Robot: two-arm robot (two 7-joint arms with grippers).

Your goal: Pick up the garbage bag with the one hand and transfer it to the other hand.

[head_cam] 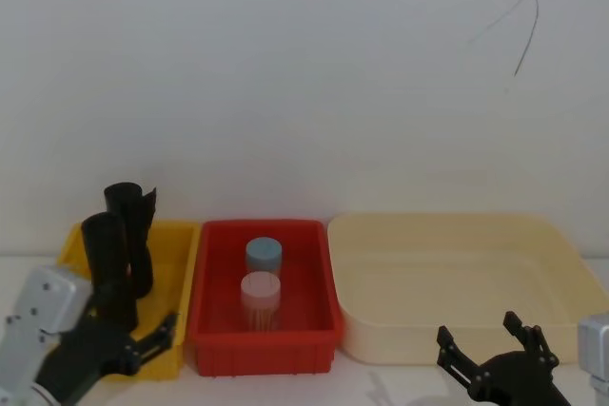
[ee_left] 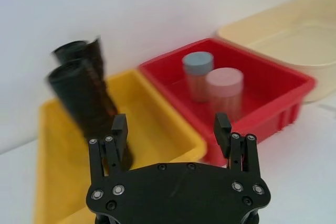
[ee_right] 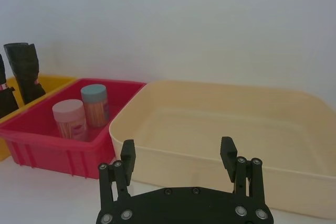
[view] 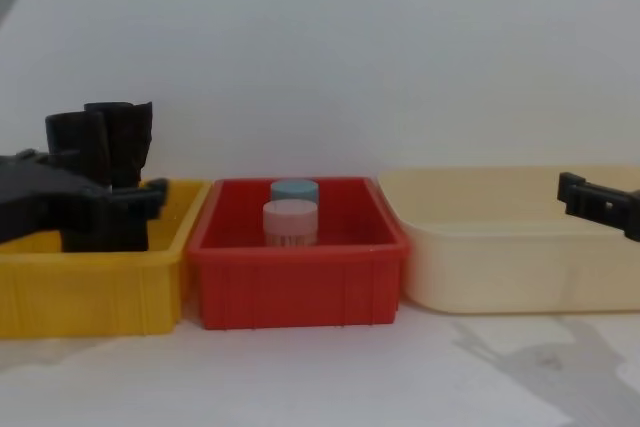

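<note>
In the yellow bin (head_cam: 176,254), just ahead of the left gripper (ee_left: 170,129): the garbage bag (ee_left: 81,100), a black roll standing on end, long axis near vertical with a slight lean, plain even end up. It sits off toward that gripper's outer finger, not squarely in the gap; whether they touch cannot be told.

Left gripper: fingers spread wide, holding nothing, low over the bin's near rim.

Directly behind the bag, farther from the gripper: a second black roll (head_cam: 130,216) with a flared, ragged top, also upright, close against it.

Beside the left gripper, toward the right gripper (ee_right: 177,150): a red bin (head_cam: 262,354) with a blue-lidded jar (head_cam: 264,256) and a pink-lidded jar (head_cam: 260,297), the pink one nearer.

Ahead of the right gripper: a cream tray (head_cam: 381,339). Right gripper: fingers wide apart, holding nothing, well apart from the bag.
</note>
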